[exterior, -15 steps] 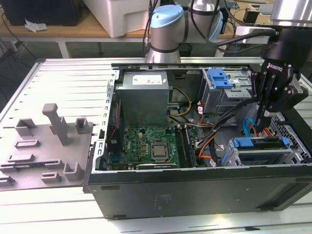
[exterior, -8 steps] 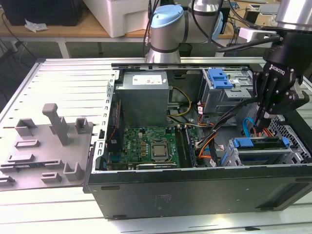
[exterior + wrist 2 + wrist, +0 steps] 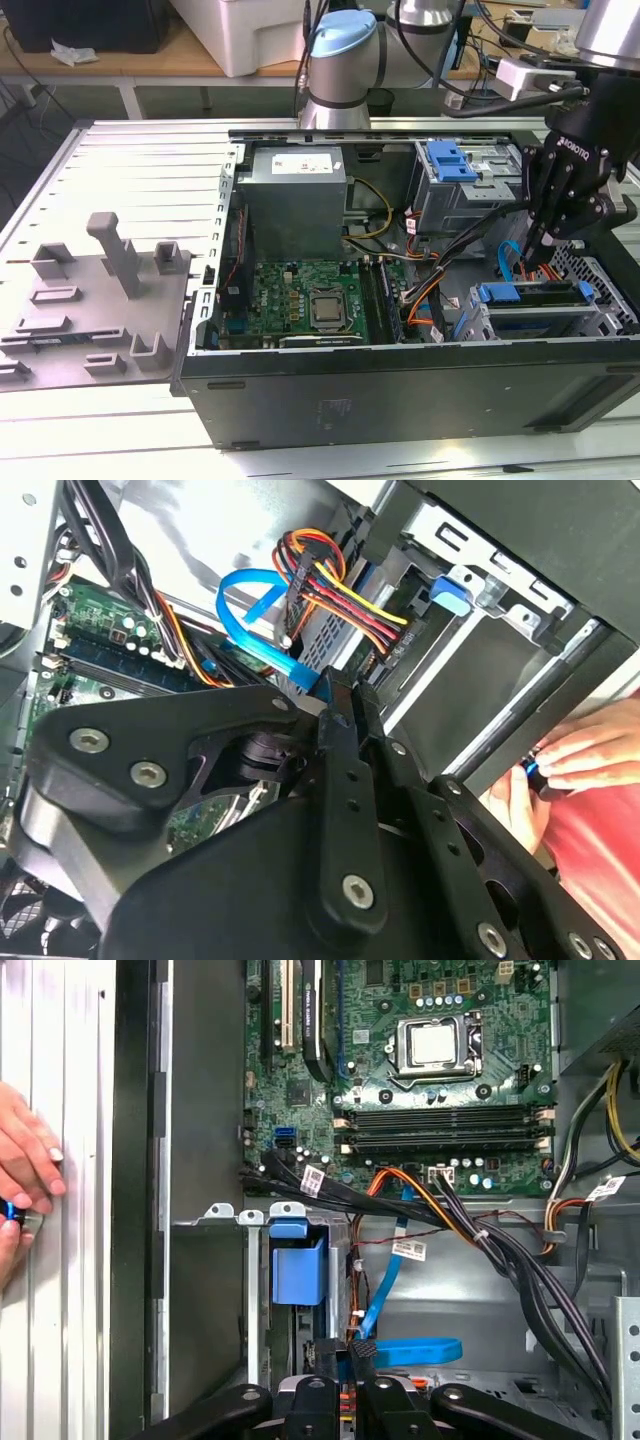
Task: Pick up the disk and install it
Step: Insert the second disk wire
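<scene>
Right at the gripper [image 3: 541, 243]: its 2 fingertips [image 3: 336, 708] are drawn together, and I can't make out whether anything is pinched between them. It hangs nose-down inside the open computer case [image 3: 400, 385], at the exterior view's right. In the second wrist view the tips are right by the end of the blue data cable [image 3: 250, 610], just beside the red, yellow and orange power leads [image 3: 345, 595].

Just below the tips in the exterior view lies the disk [image 3: 530, 294]. It is standing on edge in the grey drive cage [image 3: 603, 318] by the case's near wall, with its blue carrier bracket showing along the top. So by my read the pick-up is behind us and this is the install step, at the cable-connecting stage. Whether the tips are touching the disk, I cannot tell.

The disk's long axis runs across the exterior view from left to right, roughly parallel to that near wall. Which end carries the connectors I can't say.

If it isn't fully home, I'd judge that finishing calls for a straight push down into the cage. It would also mean keeping the loose cables out from between the carrier and the cage.

Further out, the green motherboard [image 3: 310, 295] fills the case floor. The other cage with its blue latch piece [image 3: 450, 160] stands towards the back. A person's hand [image 3: 25, 1170] rests on the ribbed table outside the case wall, holding something small and blue.
</scene>
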Available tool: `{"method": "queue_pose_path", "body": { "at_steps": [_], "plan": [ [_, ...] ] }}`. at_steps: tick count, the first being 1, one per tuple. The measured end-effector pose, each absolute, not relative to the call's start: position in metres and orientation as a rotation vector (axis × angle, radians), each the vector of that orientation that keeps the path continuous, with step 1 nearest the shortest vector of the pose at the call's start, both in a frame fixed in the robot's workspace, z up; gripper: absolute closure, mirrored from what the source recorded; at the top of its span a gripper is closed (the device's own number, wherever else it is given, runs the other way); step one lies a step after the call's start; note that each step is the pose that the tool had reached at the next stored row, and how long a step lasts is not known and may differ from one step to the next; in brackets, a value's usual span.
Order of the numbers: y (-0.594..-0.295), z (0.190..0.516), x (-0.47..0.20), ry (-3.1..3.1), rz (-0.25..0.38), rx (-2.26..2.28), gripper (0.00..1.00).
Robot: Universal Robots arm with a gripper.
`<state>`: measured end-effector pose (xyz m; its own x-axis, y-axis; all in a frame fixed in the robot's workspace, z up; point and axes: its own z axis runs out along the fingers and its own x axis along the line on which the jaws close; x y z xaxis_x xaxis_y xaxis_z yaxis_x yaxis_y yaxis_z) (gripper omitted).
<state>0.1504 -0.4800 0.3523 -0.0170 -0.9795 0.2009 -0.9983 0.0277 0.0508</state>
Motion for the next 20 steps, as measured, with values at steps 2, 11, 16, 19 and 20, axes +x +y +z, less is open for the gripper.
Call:
{"method": "queue_pose_path", "body": {
  "at_steps": [2, 11, 16, 19, 20],
  "plan": [
    [-0.48, 0.352, 0.15, -2.115, 0.155, 2.067, 0.84],
    [-0.483, 0.352, 0.15, -2.116, 0.152, 2.069, 0.84],
    [-0.49, 0.353, 0.152, -2.125, 0.136, 2.076, 0.84],
    [-0.494, 0.353, 0.155, -2.13, 0.128, 2.081, 0.84],
    [-0.496, 0.353, 0.155, -2.132, 0.123, 2.083, 0.84]
  ]
}}
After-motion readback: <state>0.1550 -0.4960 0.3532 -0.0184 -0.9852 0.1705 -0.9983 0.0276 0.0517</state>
